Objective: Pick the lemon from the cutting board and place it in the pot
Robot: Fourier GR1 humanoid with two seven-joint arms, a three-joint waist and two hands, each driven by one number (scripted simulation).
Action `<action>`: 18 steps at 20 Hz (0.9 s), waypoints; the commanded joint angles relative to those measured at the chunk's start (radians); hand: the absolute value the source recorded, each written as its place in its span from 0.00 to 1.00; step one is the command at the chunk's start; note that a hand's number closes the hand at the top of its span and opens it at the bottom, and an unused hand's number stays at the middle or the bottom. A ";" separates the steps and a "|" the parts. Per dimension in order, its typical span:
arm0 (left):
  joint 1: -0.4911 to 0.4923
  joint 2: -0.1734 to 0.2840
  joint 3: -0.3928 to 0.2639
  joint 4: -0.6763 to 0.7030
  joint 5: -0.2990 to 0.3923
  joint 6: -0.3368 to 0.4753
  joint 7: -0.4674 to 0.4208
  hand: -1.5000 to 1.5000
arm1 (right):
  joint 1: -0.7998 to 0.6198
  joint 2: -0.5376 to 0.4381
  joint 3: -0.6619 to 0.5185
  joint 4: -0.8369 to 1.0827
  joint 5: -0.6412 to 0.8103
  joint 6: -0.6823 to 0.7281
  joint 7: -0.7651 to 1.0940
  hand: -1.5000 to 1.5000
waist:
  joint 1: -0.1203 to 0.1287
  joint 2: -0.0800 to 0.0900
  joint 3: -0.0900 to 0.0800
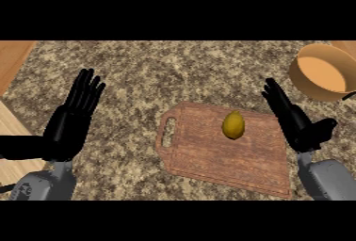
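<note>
A yellow lemon [233,124] lies on the upper middle of a brown wooden cutting board [222,160]. An orange-tan pot [321,70] stands at the far right, cut by the view's edge. My right hand [297,124] is open with straight fingers, edge-on over the board's right side, a short way right of the lemon and not touching it. My left hand [69,124] rests open at the left, fingers up, well away from the board.
The counter [160,70] is speckled brown granite. Wooden surfaces [12,54] show at the left edge. The pot's dark handle [349,96] pokes out at the right edge.
</note>
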 commanded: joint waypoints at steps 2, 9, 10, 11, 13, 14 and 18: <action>-0.050 0.043 0.042 -0.010 -0.045 0.051 0.061 0.50 | -0.067 -0.093 -0.105 0.034 -0.109 0.231 -0.089 1.00 | 0.014 0.013 -0.019; -0.086 0.086 0.098 0.041 -0.080 0.083 0.054 0.50 | -0.193 -0.348 -0.220 0.184 0.112 0.221 -0.217 0.00 | 0.034 0.028 -0.018; -0.058 0.084 0.112 0.060 -0.070 0.080 0.043 0.50 | -0.124 -0.365 -0.203 0.210 0.147 0.294 -0.369 0.00 | 0.027 0.027 -0.017; -0.069 0.045 0.072 0.080 -0.109 0.106 0.021 0.50 | -0.157 -0.356 -0.166 0.246 0.196 0.320 -0.442 0.00 | 0.034 0.030 -0.017; -0.052 0.066 0.100 0.065 -0.087 0.085 0.021 0.50 | -0.124 -0.368 -0.180 0.263 0.223 0.345 -0.626 0.00 | 0.031 0.023 -0.017; -0.091 0.056 0.102 0.132 -0.104 0.088 -0.004 0.50 | -0.141 -0.313 -0.147 0.300 0.257 0.329 -0.684 0.00 | 0.026 0.026 -0.018; -0.113 0.010 0.072 0.153 -0.140 0.117 -0.006 0.50 | -0.172 -0.383 -0.125 0.334 0.378 0.327 -0.737 0.00 | 0.017 0.019 -0.020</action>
